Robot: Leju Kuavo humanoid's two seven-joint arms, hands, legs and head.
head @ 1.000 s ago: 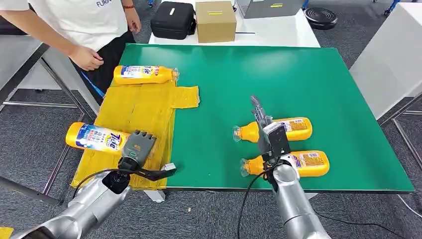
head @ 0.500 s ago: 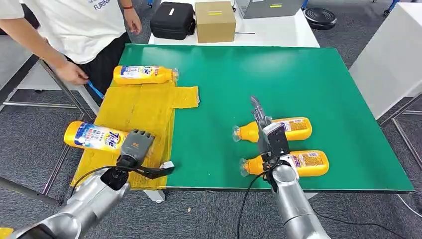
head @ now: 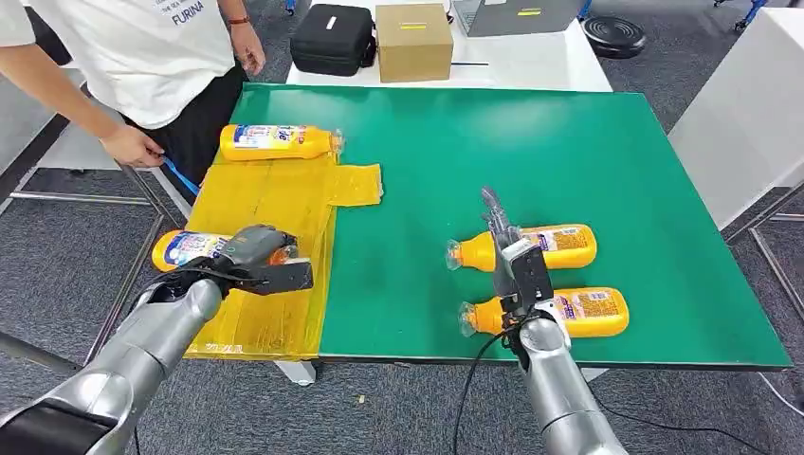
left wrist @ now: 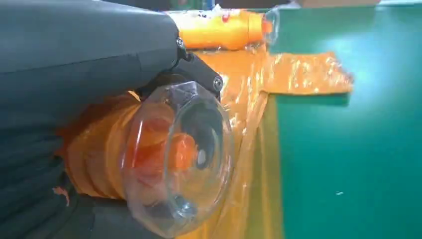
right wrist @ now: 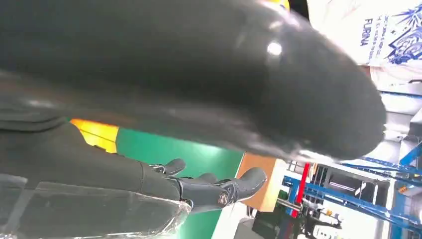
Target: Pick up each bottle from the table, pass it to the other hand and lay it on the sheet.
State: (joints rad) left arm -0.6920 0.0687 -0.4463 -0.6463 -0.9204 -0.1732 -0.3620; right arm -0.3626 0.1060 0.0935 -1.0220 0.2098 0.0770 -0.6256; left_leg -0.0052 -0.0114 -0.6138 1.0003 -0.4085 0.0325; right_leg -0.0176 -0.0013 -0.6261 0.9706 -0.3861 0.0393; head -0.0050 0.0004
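Head view with both wrist views. The yellow sheet [head: 270, 204] lies over the left edge of the green table [head: 569, 142] and serves as the landmark. The left hand [head: 254, 256] grips a yellow bottle [head: 190, 248] held on its side at the sheet's near left edge, label end out past that edge; the left wrist view shows the bottle's clear cap [left wrist: 176, 159] ringed by the dark fingers [left wrist: 199, 79]. A second bottle [head: 275, 142] lies on its side at the sheet's far edge, cap pointing toward the table's middle. To the right of the sheet, well apart from it, two more bottles lie side by side on the bare table: a farther bottle [head: 559, 245] and a nearer bottle [head: 578, 311]. The right hand [head: 504, 239] is raised over them with fingers [right wrist: 214, 186] extended and spread, holding nothing. A person [head: 152, 47] stands beyond the sheet's far left corner.
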